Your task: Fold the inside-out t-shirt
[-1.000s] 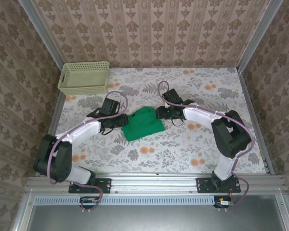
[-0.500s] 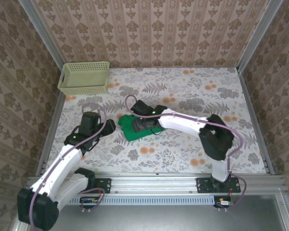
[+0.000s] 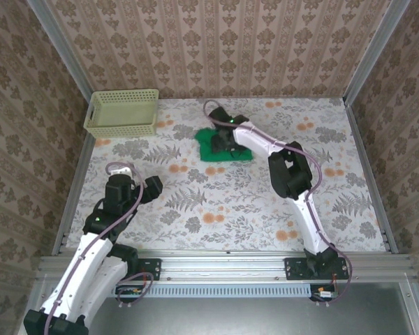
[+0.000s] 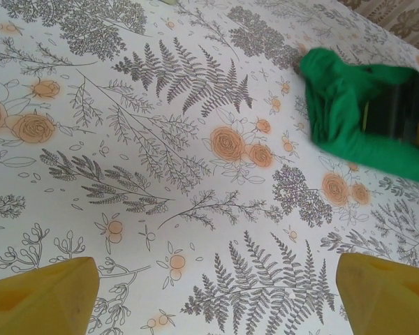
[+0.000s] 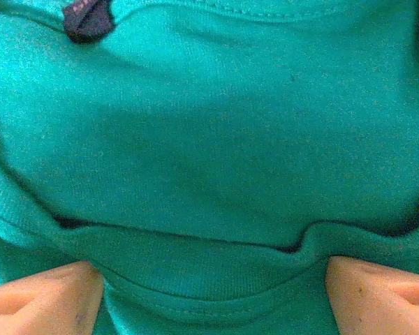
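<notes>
The bench (image 3: 230,209) wears a white cloth printed with grey ferns and orange roses; brown damask wallpaper (image 3: 216,42) closes it in on three sides. A pale yellow-green basket (image 3: 122,112) sits in the far left corner. The green t-shirt (image 3: 227,149) lies bundled at far centre under the right hand (image 3: 222,137) — fingers spread wide, cloth unpinched. Its small dark tag (image 5: 87,15) is unreadable. The left hand (image 4: 216,293) hangs wide over bare cloth.

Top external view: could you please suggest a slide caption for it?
Right gripper poised over the green t-shirt; left gripper open, far apart.
</notes>
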Controlling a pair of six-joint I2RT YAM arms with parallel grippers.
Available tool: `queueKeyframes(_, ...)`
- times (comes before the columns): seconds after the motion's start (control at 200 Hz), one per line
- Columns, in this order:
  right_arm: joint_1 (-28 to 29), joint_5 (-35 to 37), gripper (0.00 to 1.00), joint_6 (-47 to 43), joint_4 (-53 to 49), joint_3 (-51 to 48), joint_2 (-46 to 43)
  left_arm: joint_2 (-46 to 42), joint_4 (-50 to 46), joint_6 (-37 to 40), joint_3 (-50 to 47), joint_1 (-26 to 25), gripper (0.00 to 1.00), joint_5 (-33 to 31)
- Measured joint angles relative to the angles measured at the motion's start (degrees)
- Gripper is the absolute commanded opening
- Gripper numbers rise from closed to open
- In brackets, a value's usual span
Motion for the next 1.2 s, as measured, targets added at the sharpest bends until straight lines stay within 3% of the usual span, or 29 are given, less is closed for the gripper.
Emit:
queueKeyframes(0.295, -7.69, 0.07, 0.84, -5.99, -7.91, 33.51, 18.58, -3.45, 0.66, 1.79, -1.42, 0.07, 1.0, 0.17)
queueKeyframes(0.62, -9.46, -2.12, 0.95, -13.0, -3.56, 36.02, 20.44, -3.56, 2.45, 4.33, -1.97, 0.24, 1.0, 0.96)
queueKeyframes(0.805, -9.6, -2.34, 0.96, -15.93, 1.2, 37.73, 20.15, -2.67, 4.55, 4.35, -1.97, 0.24, 1.0, -1.95)
queueKeyframes(1.045, -9.6, -3.52, 1.0, -15.52, 1.09, 34.47, 10.01, 4.44, 16.46, 6.54, -1.9, 0.24, 1.0, -12.17)
queueKeyframes(1.14, -9.6, -4.2, 1.0, -14.56, 2.86, 22.91, -3.1, 9.57, 24.09, 10.56, -2.16, 0.24, 1.0, -17.35)
queueKeyframes(1.2, -9.6, -4.37, 1.0, -14.21, 7.76, 9.92, -14.19, 13.22, 28.06, 13.84, -2.16, 0.24, 1.0, -20.41)
